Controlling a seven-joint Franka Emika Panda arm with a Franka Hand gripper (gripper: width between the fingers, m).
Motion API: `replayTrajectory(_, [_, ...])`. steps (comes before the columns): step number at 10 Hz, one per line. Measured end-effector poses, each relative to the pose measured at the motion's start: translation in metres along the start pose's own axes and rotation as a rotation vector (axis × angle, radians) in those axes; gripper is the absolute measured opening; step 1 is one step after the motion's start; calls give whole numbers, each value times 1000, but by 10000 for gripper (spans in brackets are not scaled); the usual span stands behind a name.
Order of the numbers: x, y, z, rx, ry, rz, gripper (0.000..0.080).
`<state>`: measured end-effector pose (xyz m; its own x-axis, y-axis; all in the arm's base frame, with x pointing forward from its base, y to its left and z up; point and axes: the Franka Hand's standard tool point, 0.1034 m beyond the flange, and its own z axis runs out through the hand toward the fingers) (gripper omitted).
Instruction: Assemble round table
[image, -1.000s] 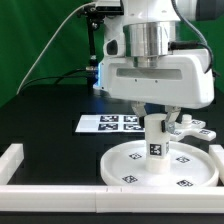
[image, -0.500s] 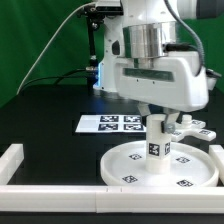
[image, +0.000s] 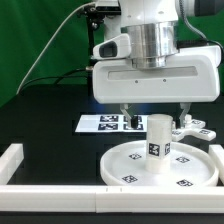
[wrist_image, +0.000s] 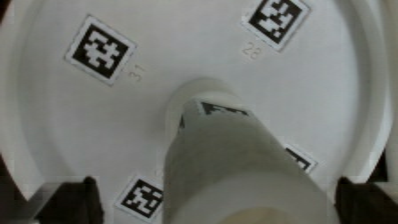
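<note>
The leg (image: 157, 143) stands upright near the middle of the round disc (image: 125, 165), which lies flat on the black table (image: 50, 110) at the near side, toward the exterior view's right. I cannot tell whether the leg is seated fast or only resting there.

I judge it to be light, stiff plastic with a smooth, rather slippery skin. It is thick, so I would pinch it across its round flank about midway up, squarely, with the jaws about half open.

My gripper (image: 154, 114) hangs straight above it, jaws spread, one finger on each side of the leg's top and neither touching it. The wrist view agrees: the leg (wrist_image: 222, 140) rises from the disc (wrist_image: 89, 120) with the fingertips (wrist_image: 71, 200) clear of it.

I count one disc, one leg and one cross-shaped foot (image: 192, 129), the foot lying just beyond the disc. Farther left lies one marker board (image: 105, 122), and a white border rail (image: 50, 172) runs along the near edge.
</note>
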<state>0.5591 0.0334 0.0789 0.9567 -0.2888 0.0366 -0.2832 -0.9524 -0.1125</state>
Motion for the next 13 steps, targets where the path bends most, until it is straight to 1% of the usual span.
replayTrajectory(2, [0,0,0,-1,1,-143,649])
replayTrajectory(3, [4,-4,-1,-13,34,-358,649])
replayTrajectory(4, [4,-6,-1,-21,38,-523,649])
replayTrajectory(6, [5,-3,-1,-29,37,-581,649])
replayTrajectory(7, [5,-1,-1,-40,33,-670,649])
replayTrajectory(8, [4,-3,0,-57,27,-747,649])
replayTrajectory(9, [0,-12,2,-72,17,-838,649])
replayTrajectory(10, [-1,-13,2,-71,15,-889,649])
replayTrajectory(12, [0,-11,2,-71,17,-849,649])
replayTrajectory(13, [0,-11,2,-70,19,-797,513])
